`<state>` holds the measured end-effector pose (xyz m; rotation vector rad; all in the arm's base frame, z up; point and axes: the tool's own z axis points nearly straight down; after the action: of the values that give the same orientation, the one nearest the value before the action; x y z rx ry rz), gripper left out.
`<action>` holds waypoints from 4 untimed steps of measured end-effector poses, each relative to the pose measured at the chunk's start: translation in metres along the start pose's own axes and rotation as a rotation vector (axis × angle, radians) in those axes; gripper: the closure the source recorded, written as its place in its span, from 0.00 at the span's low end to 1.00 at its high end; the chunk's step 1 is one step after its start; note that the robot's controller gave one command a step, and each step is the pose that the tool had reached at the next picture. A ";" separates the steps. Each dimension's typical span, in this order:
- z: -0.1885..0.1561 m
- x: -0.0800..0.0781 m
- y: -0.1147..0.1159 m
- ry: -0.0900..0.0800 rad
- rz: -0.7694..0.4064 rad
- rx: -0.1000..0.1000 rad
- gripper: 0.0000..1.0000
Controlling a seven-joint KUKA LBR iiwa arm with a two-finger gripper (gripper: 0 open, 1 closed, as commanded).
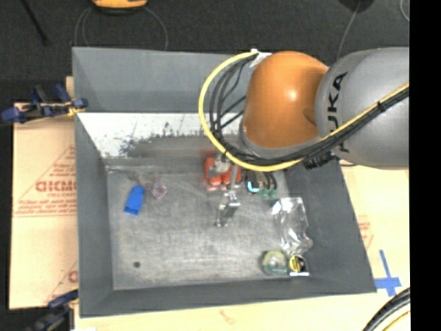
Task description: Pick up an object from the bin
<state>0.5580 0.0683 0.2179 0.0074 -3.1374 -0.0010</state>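
Observation:
My gripper (226, 209) hangs over the middle of the bin floor, its metal fingers pointing down just below the orange wrist cover. Right behind it, near the back wall, lies a red and white thing (215, 173), partly hidden by the gripper body. A small green piece (266, 191) sits just to the gripper's right. Nothing shows between the fingers.
A blue block (134, 200) and a small clear purple piece (158, 190) lie at the left. A crumpled clear plastic bag (291, 225) and a round greenish thing (275, 262) with a yellow-black bit (297, 263) lie at the front right.

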 end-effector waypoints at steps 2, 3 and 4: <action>0.134 -0.094 0.127 -0.009 0.019 -0.003 0.00; 0.143 -0.080 0.135 -0.016 -0.086 0.001 0.00; 0.141 -0.081 0.136 -0.021 -0.084 -0.003 1.00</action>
<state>0.6381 0.2053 0.0764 0.1398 -3.1553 -0.0063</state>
